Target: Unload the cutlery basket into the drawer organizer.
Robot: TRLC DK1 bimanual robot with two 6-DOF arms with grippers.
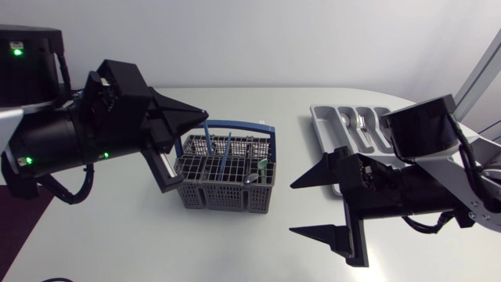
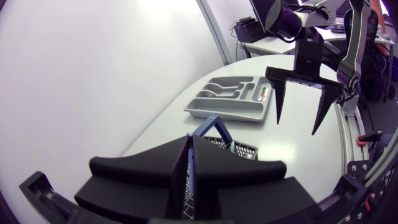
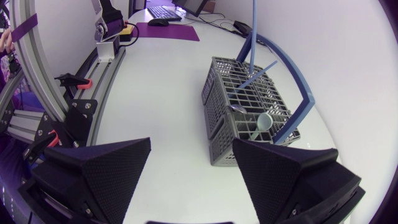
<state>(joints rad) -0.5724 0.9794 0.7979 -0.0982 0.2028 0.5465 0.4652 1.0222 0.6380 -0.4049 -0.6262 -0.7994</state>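
The grey cutlery basket [image 1: 227, 184] with a blue bail handle [image 1: 235, 124] stands mid-table. My left gripper [image 1: 202, 114] hovers over its rear left corner, shut on the top of a thin blue utensil [image 1: 207, 137] that still stands in the basket. In the right wrist view this blue utensil [image 3: 252, 31] rises straight up out of the basket [image 3: 242, 106]. A second blue piece [image 1: 227, 153], a pale green spoon [image 1: 262, 164] and a metal spoon [image 1: 250, 178] remain inside. My right gripper [image 1: 301, 205] is open, right of the basket and clear of it. The grey drawer organizer [image 1: 325, 125] lies at the back right.
Metal cutlery [image 1: 362, 121] lies in the organizer's compartments. In the left wrist view the organizer [image 2: 230, 102] sits beyond the basket [image 2: 233, 146], with my right gripper [image 2: 297, 121] hanging beside it. Bare white tabletop [image 1: 196, 243] spreads in front of the basket.
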